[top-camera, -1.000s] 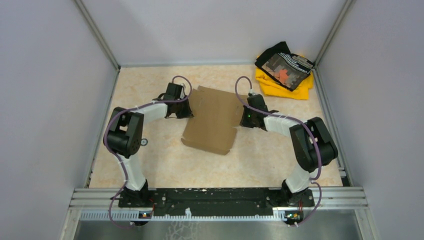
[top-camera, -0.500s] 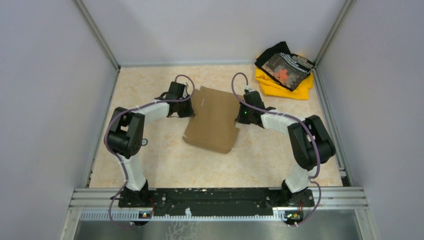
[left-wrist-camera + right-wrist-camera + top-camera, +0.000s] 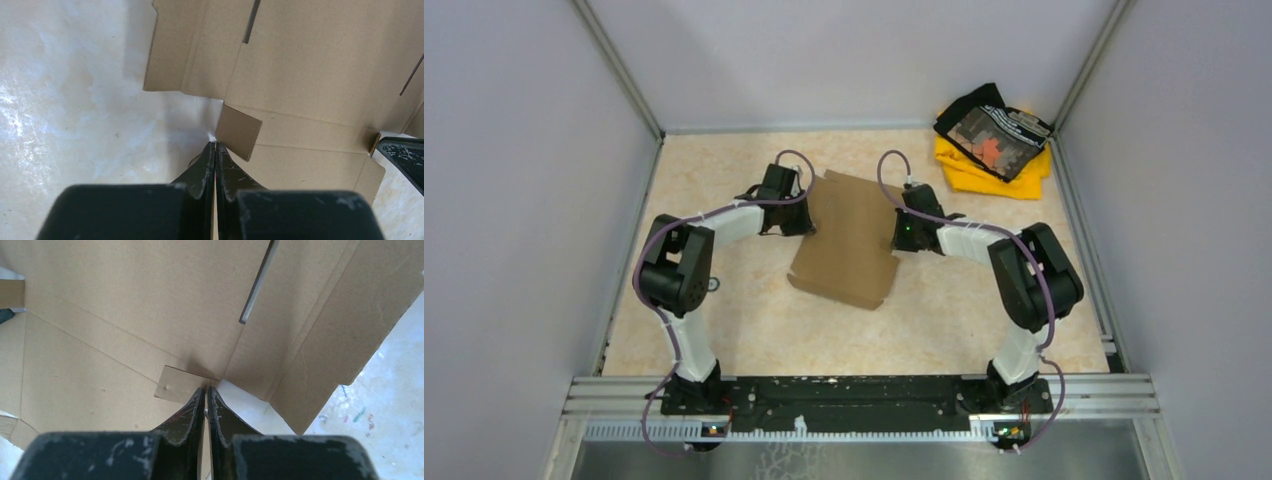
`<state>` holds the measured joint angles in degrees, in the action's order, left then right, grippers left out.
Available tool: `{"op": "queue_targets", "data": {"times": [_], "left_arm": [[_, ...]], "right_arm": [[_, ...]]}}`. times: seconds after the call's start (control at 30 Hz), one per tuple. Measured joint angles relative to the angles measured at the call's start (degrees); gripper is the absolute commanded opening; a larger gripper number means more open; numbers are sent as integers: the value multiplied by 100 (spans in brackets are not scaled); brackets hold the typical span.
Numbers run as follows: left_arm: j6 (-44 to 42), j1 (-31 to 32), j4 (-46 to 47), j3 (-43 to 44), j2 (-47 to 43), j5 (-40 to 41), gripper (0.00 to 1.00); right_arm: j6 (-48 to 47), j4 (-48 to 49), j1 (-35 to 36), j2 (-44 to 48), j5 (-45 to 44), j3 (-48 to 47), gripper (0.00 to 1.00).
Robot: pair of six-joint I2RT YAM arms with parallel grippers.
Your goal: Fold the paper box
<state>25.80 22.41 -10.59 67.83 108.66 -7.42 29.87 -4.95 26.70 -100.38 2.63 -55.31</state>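
The brown paper box (image 3: 849, 240) lies mostly flat in the middle of the table. My left gripper (image 3: 801, 222) is shut at the box's left edge; in the left wrist view its tips (image 3: 215, 145) touch a small square tab (image 3: 238, 131), with nothing seen between them. My right gripper (image 3: 896, 230) is shut against the box's right edge. In the right wrist view its tips (image 3: 206, 390) sit at a small tab (image 3: 179, 385) in the corner where a slotted side flap (image 3: 300, 325) tilts up. The box fills only part of both wrist views (image 3: 320, 65) (image 3: 125, 305).
A yellow and black cloth pile (image 3: 992, 140) lies at the back right corner. Grey walls enclose the table on three sides. The right gripper's fingers (image 3: 402, 152) show at the right edge of the left wrist view.
My right gripper has moved left and pushed into the box's right edge, and the right flap has drawn in. My left gripper has barely shifted.
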Motion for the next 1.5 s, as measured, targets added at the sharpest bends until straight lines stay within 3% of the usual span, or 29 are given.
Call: {"op": "queue_targets", "data": {"times": [0.8,1.5], "left_arm": [[-13,85,48,0,90,-20,3],[105,511,649,-79,243,-46,2]], "right_arm": [[-131,-492,317,-439,-63,-730,11],[-205,-693,433,-658,-223,-1117,14]]}}
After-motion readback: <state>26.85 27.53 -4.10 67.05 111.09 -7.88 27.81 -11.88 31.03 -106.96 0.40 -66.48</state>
